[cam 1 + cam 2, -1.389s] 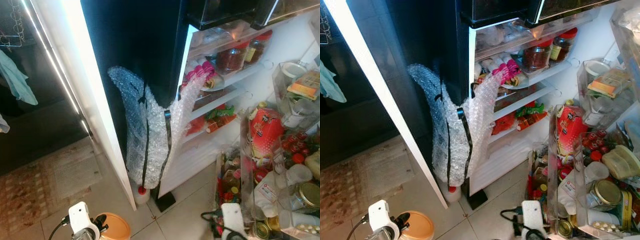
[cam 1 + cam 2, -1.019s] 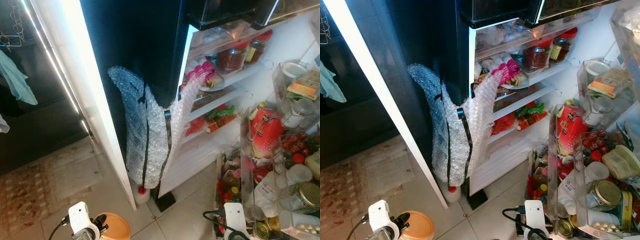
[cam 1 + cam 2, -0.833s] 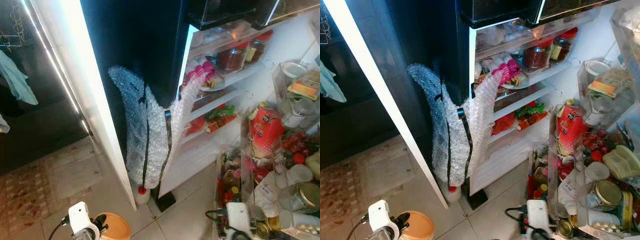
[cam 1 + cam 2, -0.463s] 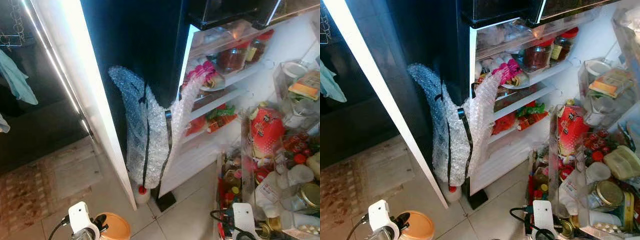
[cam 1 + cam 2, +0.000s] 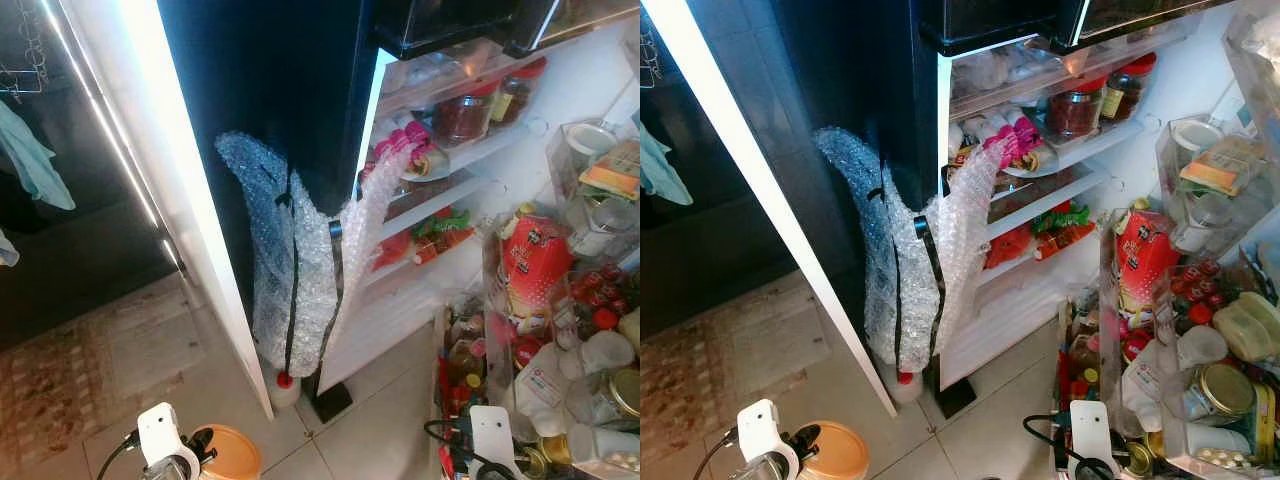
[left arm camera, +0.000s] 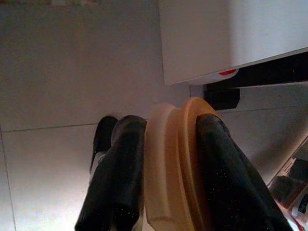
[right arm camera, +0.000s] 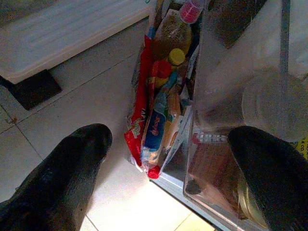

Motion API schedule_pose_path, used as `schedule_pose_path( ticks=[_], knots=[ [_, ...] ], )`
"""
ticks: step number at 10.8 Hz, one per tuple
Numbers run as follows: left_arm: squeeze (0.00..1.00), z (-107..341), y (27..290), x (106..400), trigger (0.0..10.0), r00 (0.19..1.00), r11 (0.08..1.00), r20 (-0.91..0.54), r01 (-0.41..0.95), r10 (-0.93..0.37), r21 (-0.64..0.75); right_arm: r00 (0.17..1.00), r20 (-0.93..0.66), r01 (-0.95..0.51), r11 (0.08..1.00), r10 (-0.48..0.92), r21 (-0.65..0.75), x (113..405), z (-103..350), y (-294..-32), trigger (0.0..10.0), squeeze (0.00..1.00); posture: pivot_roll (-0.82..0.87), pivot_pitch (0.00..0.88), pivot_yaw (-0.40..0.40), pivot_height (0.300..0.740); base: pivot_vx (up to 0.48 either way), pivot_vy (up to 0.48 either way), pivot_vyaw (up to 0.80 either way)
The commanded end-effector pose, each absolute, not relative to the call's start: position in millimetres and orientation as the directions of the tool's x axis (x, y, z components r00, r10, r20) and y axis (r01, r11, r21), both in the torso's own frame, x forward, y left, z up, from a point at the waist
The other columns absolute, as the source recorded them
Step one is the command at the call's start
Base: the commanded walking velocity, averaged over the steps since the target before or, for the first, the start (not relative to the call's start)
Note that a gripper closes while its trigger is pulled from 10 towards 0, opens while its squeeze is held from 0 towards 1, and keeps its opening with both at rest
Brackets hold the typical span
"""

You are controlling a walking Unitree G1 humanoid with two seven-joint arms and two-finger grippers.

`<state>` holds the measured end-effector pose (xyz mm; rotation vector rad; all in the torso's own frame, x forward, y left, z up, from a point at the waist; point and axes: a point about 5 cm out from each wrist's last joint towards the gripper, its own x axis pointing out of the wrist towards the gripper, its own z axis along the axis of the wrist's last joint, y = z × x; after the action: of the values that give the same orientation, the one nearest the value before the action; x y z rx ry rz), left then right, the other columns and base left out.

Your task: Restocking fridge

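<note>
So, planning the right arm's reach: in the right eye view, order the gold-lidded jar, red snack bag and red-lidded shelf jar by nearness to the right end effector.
1. Gold-lidded jar, low in the door bin beside the right end effector.
2. Red snack bag, higher in the door.
3. Red-lidded shelf jar, upper fridge shelf.

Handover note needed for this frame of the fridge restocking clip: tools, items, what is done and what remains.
Left tool: shut on the orange-lidded tub, held low over the tiled floor near the fridge's corner.
Right tool: open, empty, hovering by the lowest door bin packed with sauce bottles and packets.
Fridge: open, shelves holding jars and packets; door bins crowded with a red bag, small bottles and jars.
Bubble wrap hangs at the fridge's edge.
Done: nothing placed that I can confirm.
Left: decide where the tub goes; stock the items.
</note>
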<state>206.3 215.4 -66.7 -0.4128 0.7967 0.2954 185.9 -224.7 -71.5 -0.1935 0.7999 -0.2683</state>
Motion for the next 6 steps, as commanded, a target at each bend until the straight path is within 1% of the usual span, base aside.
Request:
schedule_pose_path(
  ticks=[1,4,6],
  knots=[
    [0.0,-77.7,214.6,187.6,10.0,0.6,0.883,-0.795,-0.417,0.09,-0.214,0.657,-0.674,0.191,0.94,-0.337,-0.283,182.6,-71.3,-231.3,10.0,0.0,-0.13,0.163,-0.032,0.74,0.0,0.0,0.0],
    [0.0,-77.8,214.5,187.5,10.0,0.599,0.885,-0.796,-0.415,0.091,-0.211,0.662,-0.674,0.185,0.943,-0.328,-0.278,183.3,-71.4,-229.3,10.0,0.0,-0.13,0.164,-0.032,0.74,0.0,0.0,0.0],
    [0.0,-77.7,214.5,187.6,10.0,0.6,0.885,-0.795,-0.415,0.09,-0.213,0.662,-0.676,0.181,0.944,-0.323,-0.274,183.0,-71.7,-228.8,10.0,0.0,-0.13,0.164,-0.032,0.74,0.0,-0.277,0.0]
  ],
)
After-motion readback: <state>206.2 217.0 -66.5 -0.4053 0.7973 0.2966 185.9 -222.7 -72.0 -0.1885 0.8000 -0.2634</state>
